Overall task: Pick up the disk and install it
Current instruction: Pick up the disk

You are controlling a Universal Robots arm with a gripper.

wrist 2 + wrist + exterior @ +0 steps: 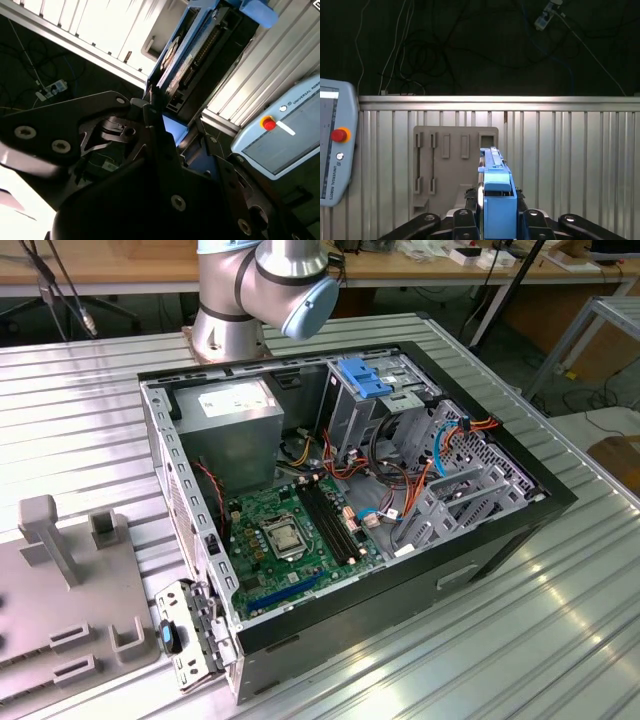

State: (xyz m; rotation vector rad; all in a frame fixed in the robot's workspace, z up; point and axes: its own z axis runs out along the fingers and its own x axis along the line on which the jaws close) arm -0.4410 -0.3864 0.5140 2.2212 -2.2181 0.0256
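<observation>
In the first wrist view the teach pendant [332, 150] lies on the ribbed metal table [570, 150], off to 1 side of the end effector [496, 212] and well apart from it. A grey fixture plate [445, 170] lies flat on the table ahead of the end effector, past the far end of its load. The end effector is clenched on the disk [495, 182]. Its 2 black fingers [469, 199] press the flat sides, so the disk stands edge-on between them with 1 bright blue rail facing the camera.

In the second wrist view the disk [182, 60] juts out from the end effector [172, 127] beyond the black linkages. It shows a dark face, a connector edge and a blue rail. The pendant [282, 135] lies beyond it.

From the exterior view's left come the fixture plate [70, 590], then the open computer case [480, 550] on the table [560, 640]. Inside the case are the grey power-supply box [235, 415], the green motherboard [290, 540] and the metal drive cage [365, 390] with its blue clip. The arm [255, 290] rises behind the case.
</observation>
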